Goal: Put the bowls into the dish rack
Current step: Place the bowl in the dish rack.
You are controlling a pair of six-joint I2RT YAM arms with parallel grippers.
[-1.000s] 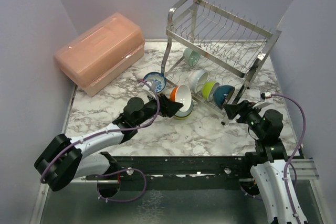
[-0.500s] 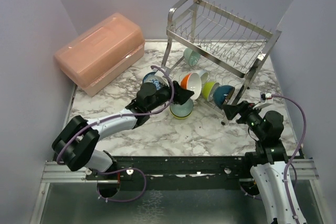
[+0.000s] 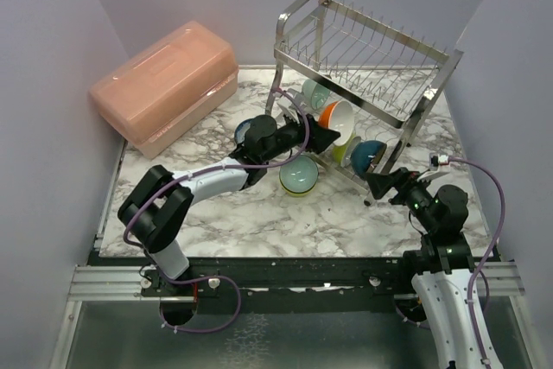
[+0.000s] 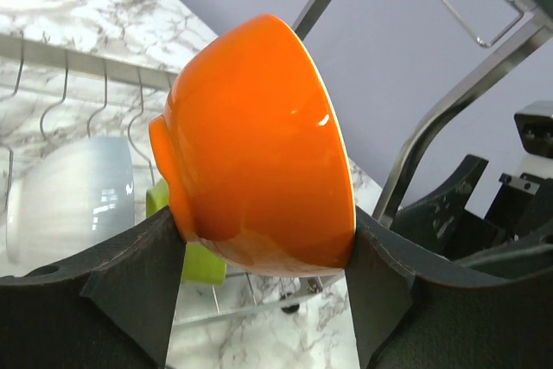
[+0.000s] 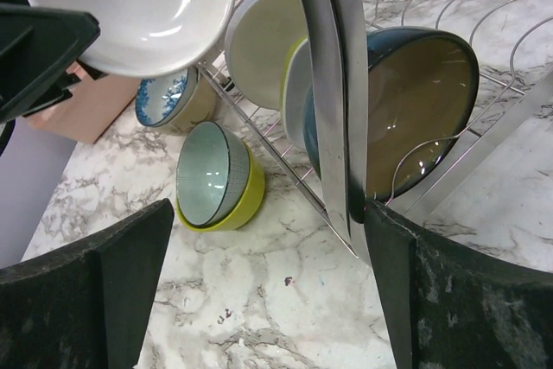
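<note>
Left wrist, gripper point(image 4: 263, 257) clamping orange bowl point(image 4: 259, 136)

The orange bowl point(image 4: 259, 144) between the jaws of the left gripper point(image 4: 263, 248) is glazed ceramic, very glossy outside with bright highlights, and smooth white inside. The jaws themselves look like matt black plastic, a little grainy. Just beyond them the dish rack point(image 3: 371, 49) is polished metal, with mirror-shiny tubes and wires. Ahead of the jaws of the right gripper point(image 5: 272, 213), the teal bowl point(image 5: 423, 84) has a wet-looking glaze. Under both, the worktop point(image 3: 259, 213) is smooth and marble-patterned. Far left of the left jaws, the pink box point(image 3: 164, 84) is cloudy plastic.
</note>
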